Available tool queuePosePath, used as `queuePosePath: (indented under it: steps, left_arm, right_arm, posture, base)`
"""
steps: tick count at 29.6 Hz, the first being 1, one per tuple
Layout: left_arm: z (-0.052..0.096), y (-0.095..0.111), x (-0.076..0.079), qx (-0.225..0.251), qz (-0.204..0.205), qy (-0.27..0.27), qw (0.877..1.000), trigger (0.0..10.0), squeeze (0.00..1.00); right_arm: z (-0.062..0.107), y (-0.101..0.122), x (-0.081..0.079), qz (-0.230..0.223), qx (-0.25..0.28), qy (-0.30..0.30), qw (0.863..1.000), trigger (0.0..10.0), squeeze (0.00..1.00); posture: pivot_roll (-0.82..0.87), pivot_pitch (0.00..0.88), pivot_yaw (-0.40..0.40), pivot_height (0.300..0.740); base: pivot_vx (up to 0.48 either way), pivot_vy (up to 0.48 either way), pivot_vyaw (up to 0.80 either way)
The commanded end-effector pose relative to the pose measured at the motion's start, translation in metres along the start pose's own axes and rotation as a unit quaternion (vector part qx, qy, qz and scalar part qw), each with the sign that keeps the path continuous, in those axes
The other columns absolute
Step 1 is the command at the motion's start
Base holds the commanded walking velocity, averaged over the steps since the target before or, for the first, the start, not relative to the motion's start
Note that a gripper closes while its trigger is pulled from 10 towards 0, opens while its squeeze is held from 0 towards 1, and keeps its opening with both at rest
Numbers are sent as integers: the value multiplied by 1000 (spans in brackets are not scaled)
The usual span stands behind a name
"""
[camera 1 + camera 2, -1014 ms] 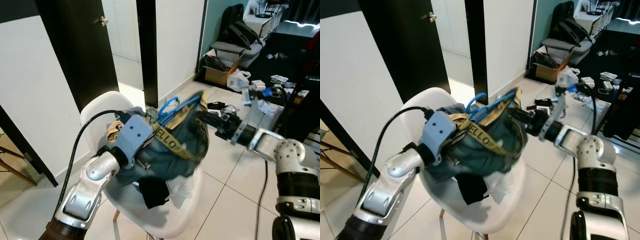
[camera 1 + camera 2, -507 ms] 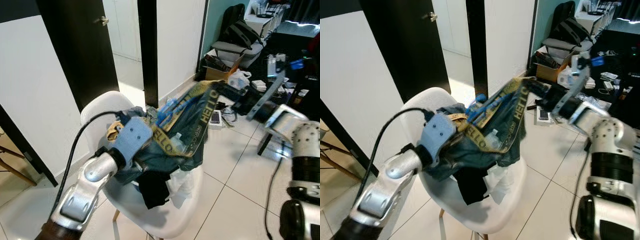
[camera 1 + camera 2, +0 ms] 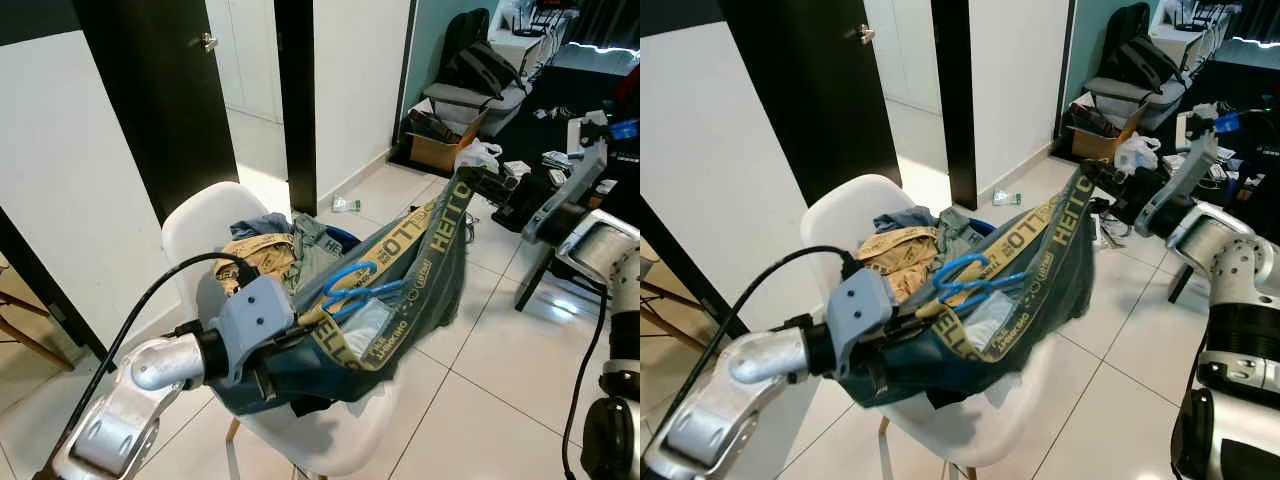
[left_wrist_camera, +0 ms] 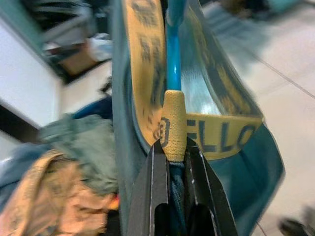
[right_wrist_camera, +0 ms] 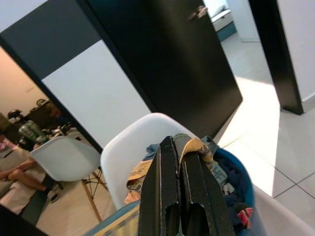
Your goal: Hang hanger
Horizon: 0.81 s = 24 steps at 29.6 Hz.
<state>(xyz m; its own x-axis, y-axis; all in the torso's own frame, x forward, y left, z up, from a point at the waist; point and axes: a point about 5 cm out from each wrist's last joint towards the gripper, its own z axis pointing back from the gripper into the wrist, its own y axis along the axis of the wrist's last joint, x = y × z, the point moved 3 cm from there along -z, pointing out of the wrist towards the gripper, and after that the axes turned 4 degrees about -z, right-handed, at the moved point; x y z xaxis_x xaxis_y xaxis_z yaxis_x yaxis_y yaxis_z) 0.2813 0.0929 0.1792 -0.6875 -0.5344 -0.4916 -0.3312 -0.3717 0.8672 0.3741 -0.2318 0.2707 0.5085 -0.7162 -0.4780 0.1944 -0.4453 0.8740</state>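
Garment (image 3: 420, 270) now stretched flatter; left wrist view shows hanger (image 4: 173, 59) pinched.

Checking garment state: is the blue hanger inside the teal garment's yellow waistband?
Yes, the blue hanger sits inside the yellow HELLO waistband, stretched between left gripper and right gripper.

We're inside a lived-in home here. Pale glossy floor tiles (image 3: 480, 370) run across the room, a tall black door (image 3: 160, 90) with a metal handle stands against white walls, and a white moulded chair (image 3: 200, 225) sits heaped with crumpled clothes (image 3: 285, 250). Off to the right there's household clutter: a cardboard box (image 3: 437, 150), a plastic bag (image 3: 478, 157) and a dark backpack (image 3: 480, 60). A second white chair (image 5: 64, 155) appears in the right wrist view.
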Motion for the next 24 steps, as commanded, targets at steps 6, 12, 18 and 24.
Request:
queuePosePath:
  steps: [6, 12, 18, 24]
  left_arm:
    - [-10, -11, -30, -43, 12, 131, 990, 10000, 0]
    - [-11, -24, -41, -87, 42, 193, 976, 10000, 0]
    - [-5, -36, -53, -112, 91, 248, 958, 10000, 0]
    - [-7, -33, -55, -90, 134, 252, 954, 10000, 0]
  right_arm:
    - [-7, -16, -24, -5, -40, 60, 997, 0, 0]
    - [-11, -24, -45, -7, -52, 110, 993, 0, 0]
    - [-7, -44, -57, -6, -93, 150, 984, 0, 0]
    - [2, -67, -49, -1, -144, 141, 979, 0, 0]
  posture:
    - [-45, 0, 3, 740]
    - [-46, 0, 9, 740]
    - [-49, 0, 9, 740]
    - [-48, 0, 8, 740]
  base:
    - [0, 0, 0]
    - [0, 0, 0]
    - [0, 0, 0]
    - [0, 0, 0]
